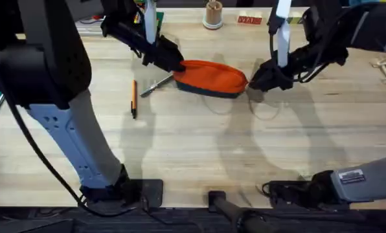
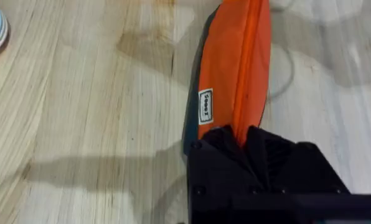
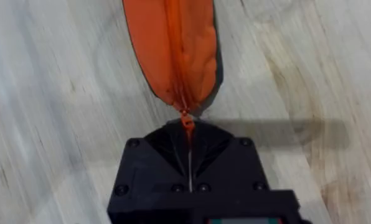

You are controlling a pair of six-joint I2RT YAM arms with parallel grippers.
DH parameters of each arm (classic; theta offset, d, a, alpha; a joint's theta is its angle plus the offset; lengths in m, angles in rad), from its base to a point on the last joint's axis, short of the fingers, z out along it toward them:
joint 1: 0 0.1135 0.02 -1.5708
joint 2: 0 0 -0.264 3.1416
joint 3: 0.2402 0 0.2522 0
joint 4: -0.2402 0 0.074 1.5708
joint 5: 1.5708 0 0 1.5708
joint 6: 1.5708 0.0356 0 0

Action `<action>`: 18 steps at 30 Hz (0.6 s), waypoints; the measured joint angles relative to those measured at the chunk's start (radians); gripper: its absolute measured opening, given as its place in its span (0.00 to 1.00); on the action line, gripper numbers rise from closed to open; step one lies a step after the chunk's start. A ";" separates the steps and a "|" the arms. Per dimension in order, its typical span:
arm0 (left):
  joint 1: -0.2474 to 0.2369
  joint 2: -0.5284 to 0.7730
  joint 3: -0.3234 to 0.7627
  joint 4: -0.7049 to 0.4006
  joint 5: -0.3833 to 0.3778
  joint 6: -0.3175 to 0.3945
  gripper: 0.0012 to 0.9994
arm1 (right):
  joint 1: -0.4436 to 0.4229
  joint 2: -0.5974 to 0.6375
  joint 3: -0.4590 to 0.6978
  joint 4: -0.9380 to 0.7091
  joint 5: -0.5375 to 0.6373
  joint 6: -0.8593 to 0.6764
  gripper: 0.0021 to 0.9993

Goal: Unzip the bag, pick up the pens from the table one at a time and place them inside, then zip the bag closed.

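On the pale wooden table (image 1: 199, 149) the orange bag (image 1: 211, 77) lies lengthwise between the two arms, toward the far side, its navy strip along the near edge. At its left end the left hand (image 1: 173, 63) has its black fingers pressed together on the fabric; the left wrist view shows that end of the bag wedged between them. A small white sewn label (image 2: 205, 106) sits on the bag's side there, with dark lettering too small to read. At the right end the right hand (image 1: 261, 79) is closed tight on the orange zipper pull (image 3: 186, 118), the zipper running shut along the bag's length. Left of the bag, the silvery grey pen (image 1: 157, 84) lies just beside it, and the orange pen (image 1: 134, 98) with its black end rests farther left, both on the table.
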 joint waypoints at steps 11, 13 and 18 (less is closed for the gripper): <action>0.000 0.000 0.000 0.000 0.000 0.000 0.04 | 0.020 0.000 0.059 -0.011 -0.017 0.030 0.03; 0.000 0.000 0.000 0.001 0.000 0.000 0.04 | 0.026 0.000 0.070 -0.013 -0.017 0.031 0.03; 0.000 0.000 0.000 0.001 0.000 0.000 0.04 | 0.039 0.000 0.095 -0.017 -0.016 0.032 0.03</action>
